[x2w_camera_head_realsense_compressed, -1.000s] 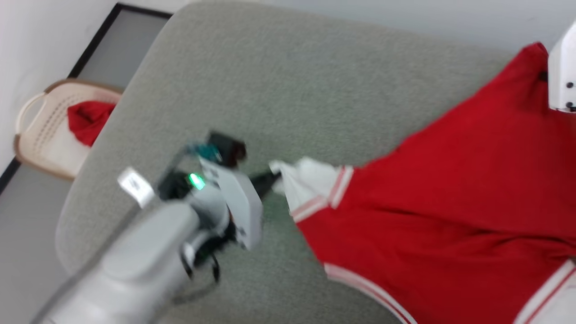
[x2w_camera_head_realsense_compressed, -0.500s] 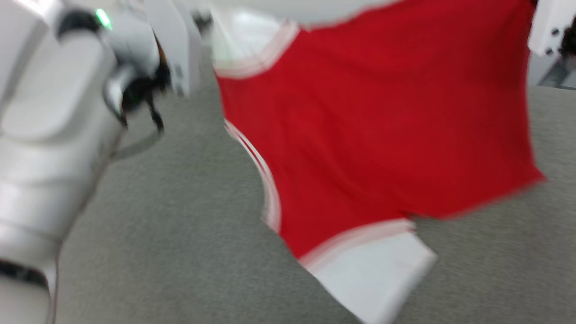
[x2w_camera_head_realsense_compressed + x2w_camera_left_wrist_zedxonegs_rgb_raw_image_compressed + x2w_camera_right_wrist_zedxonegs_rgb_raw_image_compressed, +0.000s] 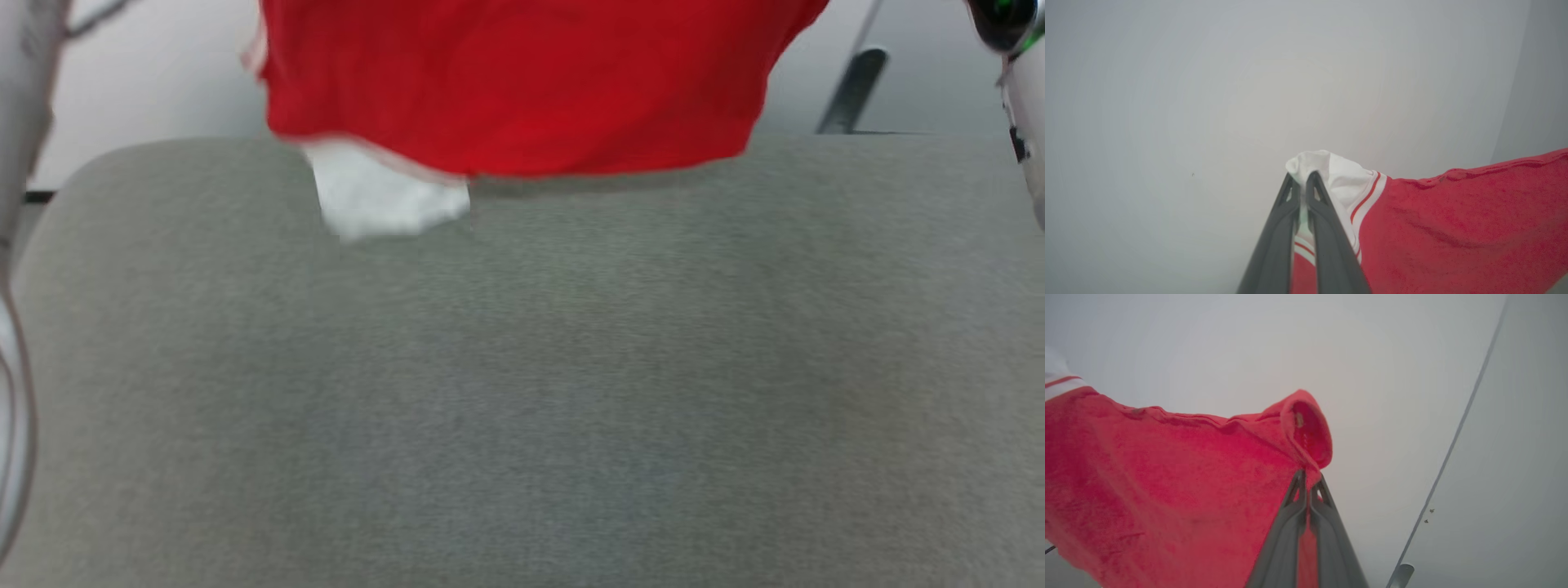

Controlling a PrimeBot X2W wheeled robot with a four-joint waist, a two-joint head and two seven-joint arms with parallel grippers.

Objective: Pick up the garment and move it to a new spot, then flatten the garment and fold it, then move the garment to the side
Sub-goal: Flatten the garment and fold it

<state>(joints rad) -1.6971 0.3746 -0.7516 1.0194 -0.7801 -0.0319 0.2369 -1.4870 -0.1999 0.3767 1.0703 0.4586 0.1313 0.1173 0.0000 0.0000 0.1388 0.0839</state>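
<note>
step: moving shirt (image 3: 514,90), hung above worktop (image 3: 522,367) | left pincer (image 3: 1301,176): pinching white sleeve (image 3: 1339,175) | right pincer (image 3: 1309,475): pinching red edge | next: lower, spread flat

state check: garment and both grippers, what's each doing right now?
garment: lifted, hanging spread between both grippers, not folded; one white sleeve dangles over the table.
left gripper: shut on the garment's other white sleeve.
right gripper: shut on a red corner of the garment.
</note>
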